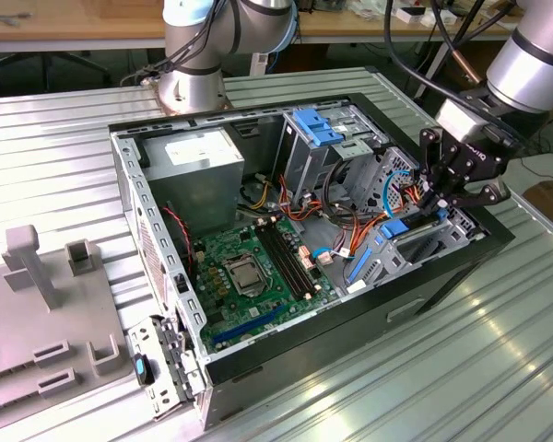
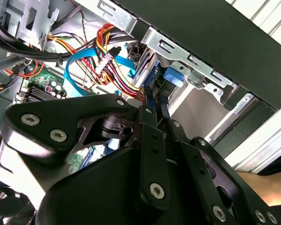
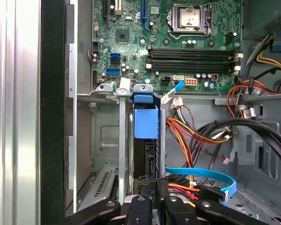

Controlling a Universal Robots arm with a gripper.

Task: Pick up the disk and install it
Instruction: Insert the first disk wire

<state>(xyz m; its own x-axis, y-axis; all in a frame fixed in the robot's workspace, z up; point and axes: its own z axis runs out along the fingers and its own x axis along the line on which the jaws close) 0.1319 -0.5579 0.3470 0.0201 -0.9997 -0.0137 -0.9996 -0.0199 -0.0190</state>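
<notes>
We saw the gripper (image 2: 155, 105) with its fingers pinched together on the edge of the disk (image 3: 145, 123). The disk stood on edge in the drive cage (image 3: 107, 154), beside the motherboard (image 3: 145, 42). On the power supply (image 1: 198, 170), the white label (image 1: 195, 147) carried no print we could read.

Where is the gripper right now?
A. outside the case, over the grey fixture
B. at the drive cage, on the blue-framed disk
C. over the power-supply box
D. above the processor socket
B: the gripper is down at the drive cage, closed on the edge of the disk, which stands edge-on between the cage's rails.
</notes>
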